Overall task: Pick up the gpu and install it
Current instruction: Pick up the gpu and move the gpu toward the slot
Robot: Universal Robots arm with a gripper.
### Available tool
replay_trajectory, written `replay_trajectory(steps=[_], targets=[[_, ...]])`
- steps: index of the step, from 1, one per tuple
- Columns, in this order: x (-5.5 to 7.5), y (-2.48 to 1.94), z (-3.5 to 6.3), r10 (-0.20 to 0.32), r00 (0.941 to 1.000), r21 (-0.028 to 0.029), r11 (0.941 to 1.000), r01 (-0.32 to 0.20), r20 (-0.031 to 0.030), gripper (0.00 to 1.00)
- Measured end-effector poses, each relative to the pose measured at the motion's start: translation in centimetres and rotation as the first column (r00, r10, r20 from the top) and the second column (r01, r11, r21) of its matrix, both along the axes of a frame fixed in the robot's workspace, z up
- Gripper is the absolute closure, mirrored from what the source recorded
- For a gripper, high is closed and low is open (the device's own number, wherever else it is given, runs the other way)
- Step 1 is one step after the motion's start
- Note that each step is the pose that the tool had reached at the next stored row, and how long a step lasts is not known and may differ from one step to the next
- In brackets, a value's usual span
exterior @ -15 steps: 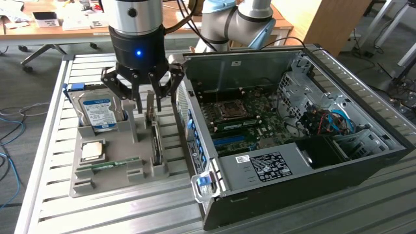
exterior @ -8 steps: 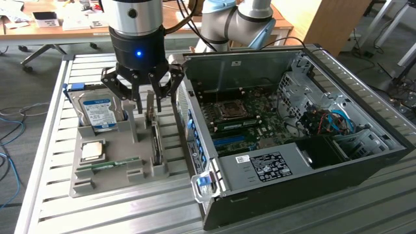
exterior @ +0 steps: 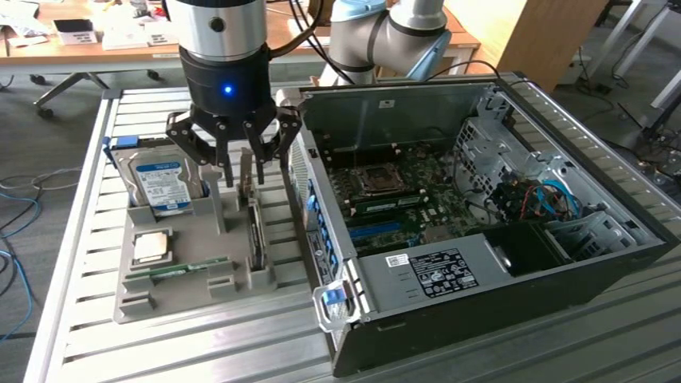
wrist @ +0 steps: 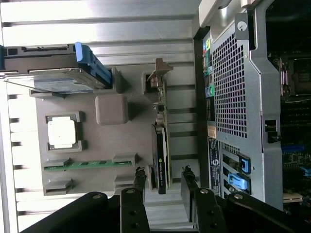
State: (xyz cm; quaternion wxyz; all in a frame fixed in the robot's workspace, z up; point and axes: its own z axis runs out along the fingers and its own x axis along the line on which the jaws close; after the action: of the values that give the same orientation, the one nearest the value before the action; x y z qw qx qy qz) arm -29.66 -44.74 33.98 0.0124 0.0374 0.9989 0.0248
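Table (exterior: 213, 351) of slats, apparently wooden desk (exterior: 64, 49) beyond

A slatted silver aluminium bench (exterior: 213, 351) is standing on a grey carpeted floor (exterior: 48, 152) and catching pale light along its ribs. Behind it, a light brown wooden desk (exterior: 101, 54) is carrying white boxes and papers (exterior: 127, 33), with its castored metal legs (exterior: 64, 84) resting on the carpet. A tall pale wooden panel (exterior: 521, 36) is rising toward the exterior view's right. Loose blue cables (exterior: 16, 215) are lying on the floor at the exterior view's left.
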Motion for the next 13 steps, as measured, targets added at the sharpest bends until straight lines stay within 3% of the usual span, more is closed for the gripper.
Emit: replay_trajectory(steps=[13], targets=[[0.00,0.00,-0.42,0.000,1.0000,0.0007,1.0000,0.000,0.0000,0.57]])
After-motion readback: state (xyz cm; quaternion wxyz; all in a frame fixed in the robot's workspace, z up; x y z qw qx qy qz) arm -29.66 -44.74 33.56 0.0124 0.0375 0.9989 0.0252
